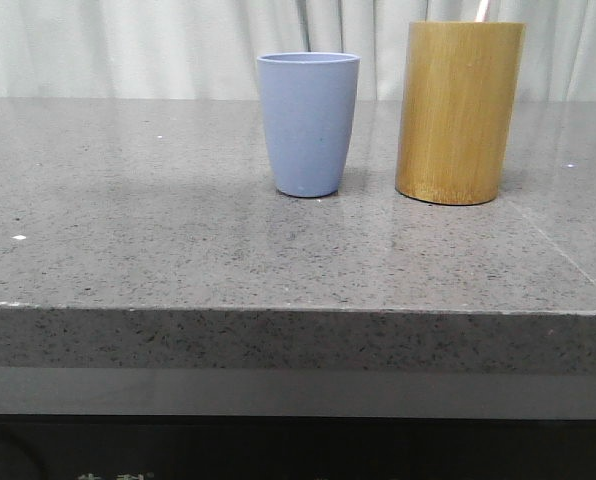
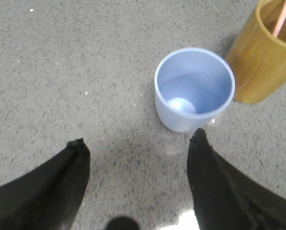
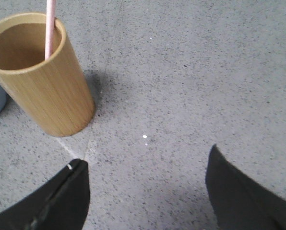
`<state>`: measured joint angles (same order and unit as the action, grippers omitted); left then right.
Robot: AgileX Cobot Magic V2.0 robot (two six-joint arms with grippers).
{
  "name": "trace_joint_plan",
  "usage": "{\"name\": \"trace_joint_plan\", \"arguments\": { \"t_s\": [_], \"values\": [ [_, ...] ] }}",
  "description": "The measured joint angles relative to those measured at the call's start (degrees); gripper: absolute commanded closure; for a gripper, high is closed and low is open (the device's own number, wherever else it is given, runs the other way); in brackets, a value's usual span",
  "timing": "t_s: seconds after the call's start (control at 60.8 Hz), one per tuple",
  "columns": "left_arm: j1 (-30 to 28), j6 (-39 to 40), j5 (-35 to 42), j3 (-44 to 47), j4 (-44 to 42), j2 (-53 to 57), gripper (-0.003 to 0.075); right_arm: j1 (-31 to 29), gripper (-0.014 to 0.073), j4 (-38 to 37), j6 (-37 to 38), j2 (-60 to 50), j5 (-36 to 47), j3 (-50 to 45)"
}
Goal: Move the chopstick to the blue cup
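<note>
The blue cup [image 1: 309, 122] stands upright and empty at the middle of the table; it also shows in the left wrist view [image 2: 195, 88]. A pale pink chopstick [image 1: 482, 10] sticks out of the tan bamboo cylinder [image 1: 459, 112] to the cup's right; it shows in the right wrist view [image 3: 50, 28] and left wrist view [image 2: 282, 18]. My left gripper [image 2: 138, 141] is open and empty above the table, close to the cup. My right gripper [image 3: 145, 158] is open and empty, near the bamboo cylinder [image 3: 40, 76]. Neither gripper shows in the front view.
The grey speckled stone table [image 1: 178, 230] has a front edge near the camera. A seam runs across it by the cylinder [image 3: 88, 143]. White curtains [image 1: 128, 45] hang behind.
</note>
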<state>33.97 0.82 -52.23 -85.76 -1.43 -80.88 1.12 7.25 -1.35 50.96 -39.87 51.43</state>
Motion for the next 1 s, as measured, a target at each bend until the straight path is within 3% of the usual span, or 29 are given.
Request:
{"name": "trace_joint_plan", "arguments": {
  "t_s": [0.296,0.493,1.003],
  "values": [
    [0.0,0.1,8.3,21.1,1.4,18.8,0.0279,0.0,0.0067,6.3,-0.9,6.4,0.5,5.1],
    [0.0,0.1,20.3,31.2,3.6,26.5,0.0279,0.0,0.0067,13.9,-6.5,10.4,1.4,9.5],
    [0.0,0.1,23.6,33.7,4.0,27.5,0.0279,1.7,0.0067,30.4,-19.5,30.4,5.3,26.7]
  ]
}}
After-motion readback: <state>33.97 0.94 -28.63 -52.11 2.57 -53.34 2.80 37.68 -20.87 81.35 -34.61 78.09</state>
